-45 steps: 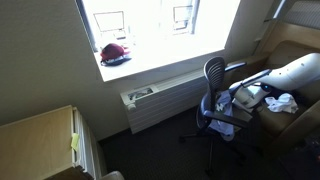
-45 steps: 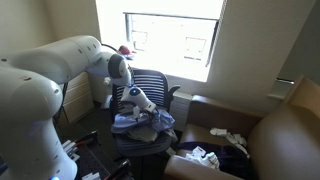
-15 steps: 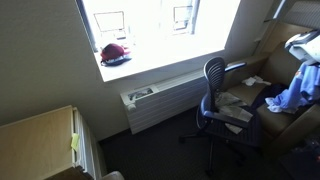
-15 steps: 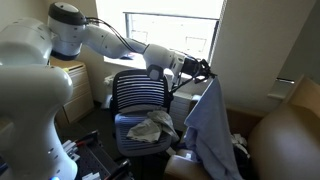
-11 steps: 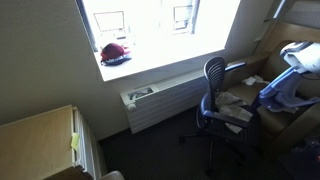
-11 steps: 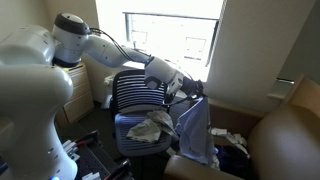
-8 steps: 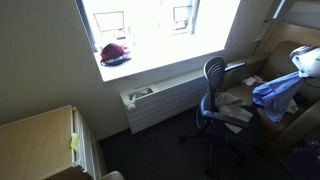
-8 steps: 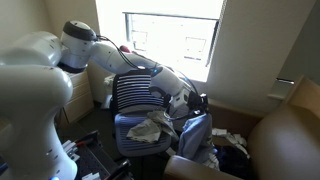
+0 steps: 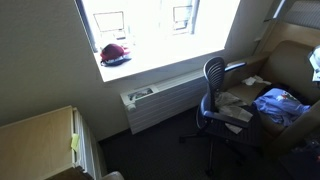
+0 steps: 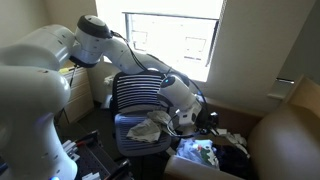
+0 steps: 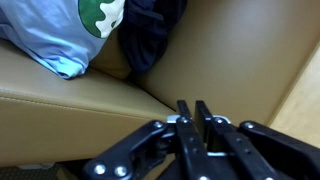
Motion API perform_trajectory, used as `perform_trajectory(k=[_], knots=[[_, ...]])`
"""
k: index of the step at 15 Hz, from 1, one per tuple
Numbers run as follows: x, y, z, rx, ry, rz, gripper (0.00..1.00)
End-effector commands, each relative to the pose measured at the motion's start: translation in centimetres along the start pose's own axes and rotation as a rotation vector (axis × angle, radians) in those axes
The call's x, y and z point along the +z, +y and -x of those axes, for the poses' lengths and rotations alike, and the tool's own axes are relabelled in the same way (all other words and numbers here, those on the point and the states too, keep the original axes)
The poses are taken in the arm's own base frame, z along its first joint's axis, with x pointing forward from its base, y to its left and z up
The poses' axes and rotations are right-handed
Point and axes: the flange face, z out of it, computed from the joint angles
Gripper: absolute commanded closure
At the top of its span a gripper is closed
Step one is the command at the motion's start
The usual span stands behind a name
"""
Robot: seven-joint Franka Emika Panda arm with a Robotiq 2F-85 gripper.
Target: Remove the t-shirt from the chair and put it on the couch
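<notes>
The light blue t-shirt lies crumpled on the seat of the brown couch. It shows in both exterior views. In the wrist view its green-printed front rests on the couch cushion, up and to the left of my gripper. The jaws are close together with nothing between them and are clear of the shirt. In an exterior view the gripper hangs low over the couch beside the striped office chair. The chair also shows from the side.
A greyish cloth lies on the chair seat. A dark garment lies next to the shirt on the couch. A red hat sits on the window sill, above a radiator. A wooden cabinet stands near.
The arm lifted the t-shirt off the chair, swung it over the couch and lowered it. The shirt now lies on the couch, out of the jaws.
</notes>
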Motion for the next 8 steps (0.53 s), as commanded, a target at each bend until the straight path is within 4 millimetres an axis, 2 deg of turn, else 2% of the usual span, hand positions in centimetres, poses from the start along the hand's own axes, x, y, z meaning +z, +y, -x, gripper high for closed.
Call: perform_trajectory(k=[1,2,3,6,7,8], knots=[[-0.4,-0.4,0.3,0.005,-0.004,-0.001,0.85],[-1.1,0.5,3.3,-0.061,-0.120,0.014,0.60],[-2.0,1.3,5.3,-0.071,-0.173,0.019,0.59],[-5.5,5.4,12.0,-0.178,-0.296,0.032,0.38],[-2.8,3.3,9.5,-0.137,-0.217,0.021,0.57],[-4.0,4.5,11.7,-0.167,-0.254,0.023,0.49]])
